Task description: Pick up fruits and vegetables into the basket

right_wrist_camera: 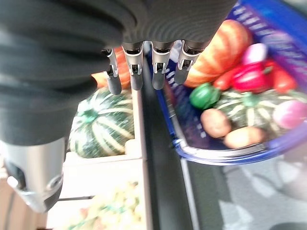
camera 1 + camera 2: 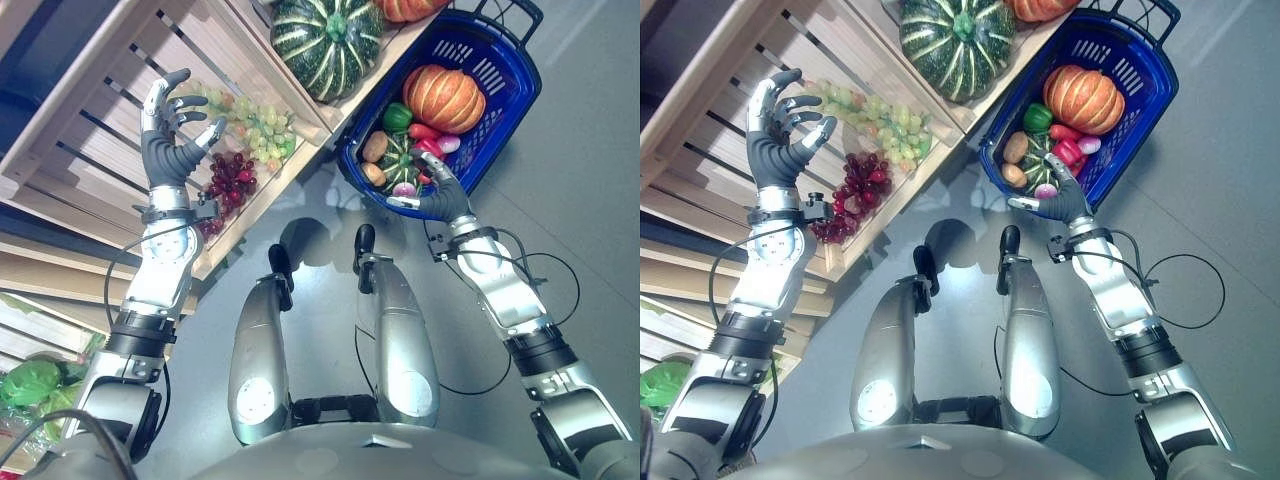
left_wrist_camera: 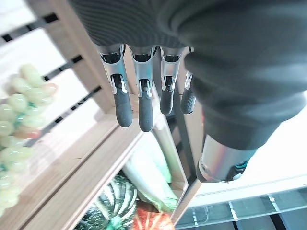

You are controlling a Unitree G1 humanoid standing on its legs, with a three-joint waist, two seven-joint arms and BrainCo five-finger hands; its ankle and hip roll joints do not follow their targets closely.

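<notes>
Nearest, a stretch of smooth grey floor point(image 2: 590, 130) lies bare between the two arms and runs on to the right of the basket, the widest free room in the scene. On the left, the slatted edge of a pale wooden crate point(image 2: 90, 110) takes up that side, its near rim just above the left forearm.

Over the crate the left hand point(image 2: 170, 135) hovers with its fingers spread and relaxed, holding nothing, close above the grapes but apart from them. A bunch of dark red grapes point(image 2: 228, 180) lies near the crate's near rim, and a bunch of pale green grapes point(image 2: 255, 130) lies just beyond, the two touching. Both are clusters of small glossy round beads on bare wooden slats.

On the right, the right hand point(image 2: 438, 195) reaches to the near rim of the blue plastic basket point(image 2: 505, 90), its fingers straight and loose, empty, at the rim's edge. The basket sits on the floor against the crate's right corner, its walls pierced with slots, a dark handle at the far end. Inside lie two brown potatoes point(image 2: 375, 147), a small striped green squash point(image 2: 398, 160), a green pepper point(image 2: 397, 116), a red pepper point(image 2: 428, 133) and a ribbed orange pumpkin point(image 2: 443, 97).

Farther off, a big dark green squash with pale stripes point(image 2: 328, 40) rests in the next crate compartment, just left of the basket.
</notes>
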